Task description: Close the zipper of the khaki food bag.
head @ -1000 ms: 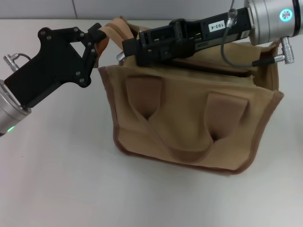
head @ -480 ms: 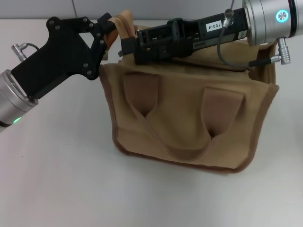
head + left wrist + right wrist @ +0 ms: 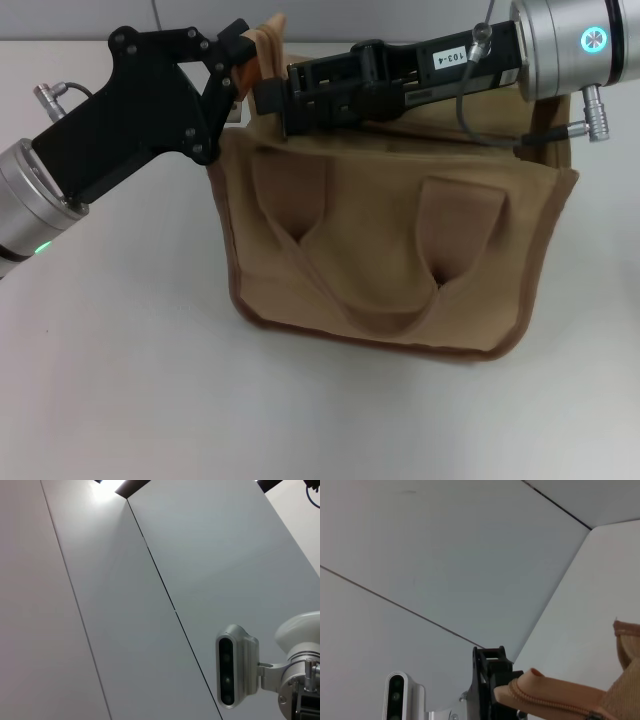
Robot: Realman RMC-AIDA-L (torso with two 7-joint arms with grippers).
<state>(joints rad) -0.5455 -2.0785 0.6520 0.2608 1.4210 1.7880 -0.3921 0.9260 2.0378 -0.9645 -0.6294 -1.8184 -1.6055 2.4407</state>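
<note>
Bag (image 3: 390, 260) of khaki canvas stands on the white table (image 3: 120, 380), near a pale panelled wall. The left gripper (image 3: 243, 52) is clamped on the fabric tail at the bag's left end – likely to keep the zipper (image 3: 545, 700) taut – while the right gripper (image 3: 272, 100) lies along the top, fingers open near the pull

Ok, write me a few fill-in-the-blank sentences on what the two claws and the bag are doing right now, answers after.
1. The left claw pinches the fabric end tab at the khaki food bag's ____ top corner.
2. The right claw reaches along the bag's ____ edge.
3. The near strap handle hangs down the bag's ____ face.
4. The bag stands on a ____ table.

Missing words: left; top; front; white
</note>
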